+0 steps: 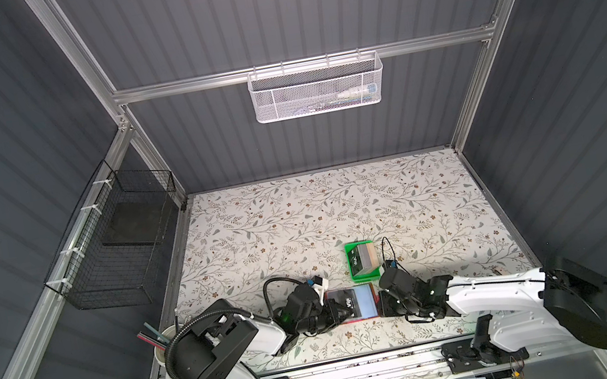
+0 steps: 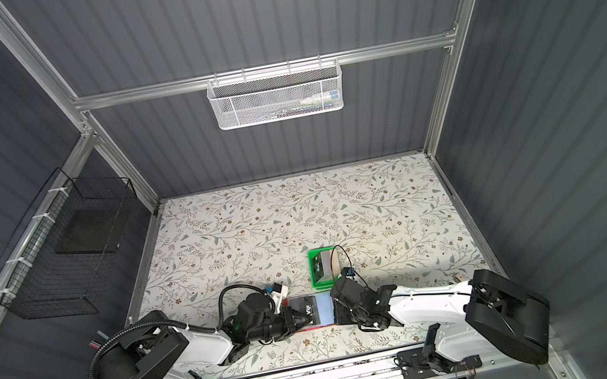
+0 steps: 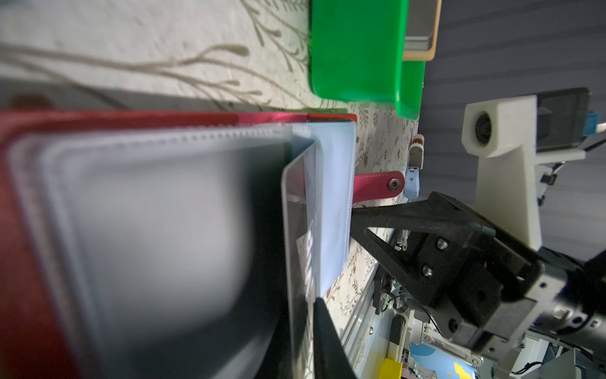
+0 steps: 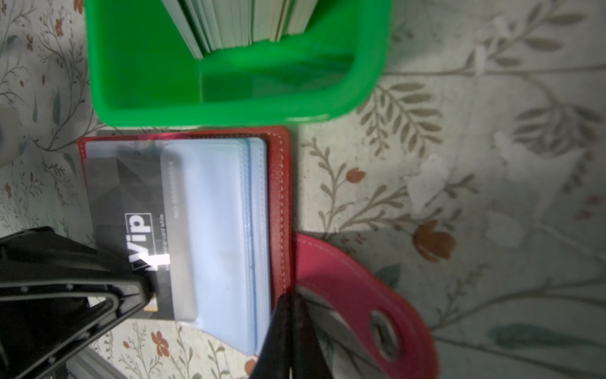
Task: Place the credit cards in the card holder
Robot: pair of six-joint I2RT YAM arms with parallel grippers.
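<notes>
Lying open at near middle of floral-patterned table [image 1: 299, 221]: red leather-look card holder [image 1: 364, 301]. Partly in its clear sleeve [image 4: 223, 229]: black "Vip" credit card [image 4: 131, 203], left end at left gripper [image 1: 340, 312], grip impossible to tell. Closed tight at holder's right edge: right gripper [image 4: 290, 315]. Just beyond: green plastic tray [image 1: 350, 264] holding upright stack of cards [image 1: 364, 257].

table [image 1: 298, 216]: floral cover | lying on it: open red card holder [image 1: 365, 299], green tray [image 1: 349, 261] just beside

Red leather-look card holder [image 4: 280, 183], clear glossy plastic sleeves [image 4: 223, 229]; glossy green plastic tray [image 4: 229, 101]
</notes>
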